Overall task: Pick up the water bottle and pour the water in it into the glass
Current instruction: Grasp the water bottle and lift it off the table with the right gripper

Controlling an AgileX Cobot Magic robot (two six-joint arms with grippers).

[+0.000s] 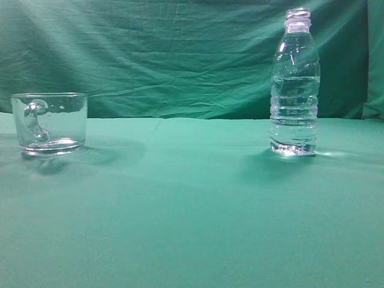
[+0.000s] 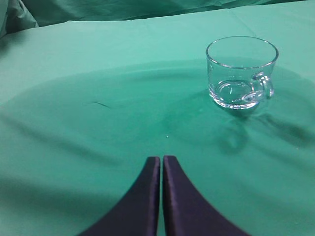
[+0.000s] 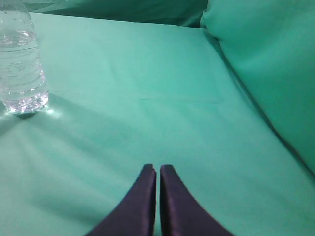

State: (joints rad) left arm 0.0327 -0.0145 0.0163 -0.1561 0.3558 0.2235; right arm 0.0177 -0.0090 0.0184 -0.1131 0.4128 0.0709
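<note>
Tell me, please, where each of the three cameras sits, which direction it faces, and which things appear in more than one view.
Exterior view: at table height, looking across the green cloth toward the backdrop; glass left, water bottle right; nothing of the robot shows.
Left wrist view: on the left arm, slanting down and forward; closed jaws of the left gripper at bottom, glass ahead to the right.
Right wrist view: on the right arm, same slant; right gripper closed, bottle far left.
Shared: exterior and left wrist share the glass; exterior and right wrist share the bottle.
</note>
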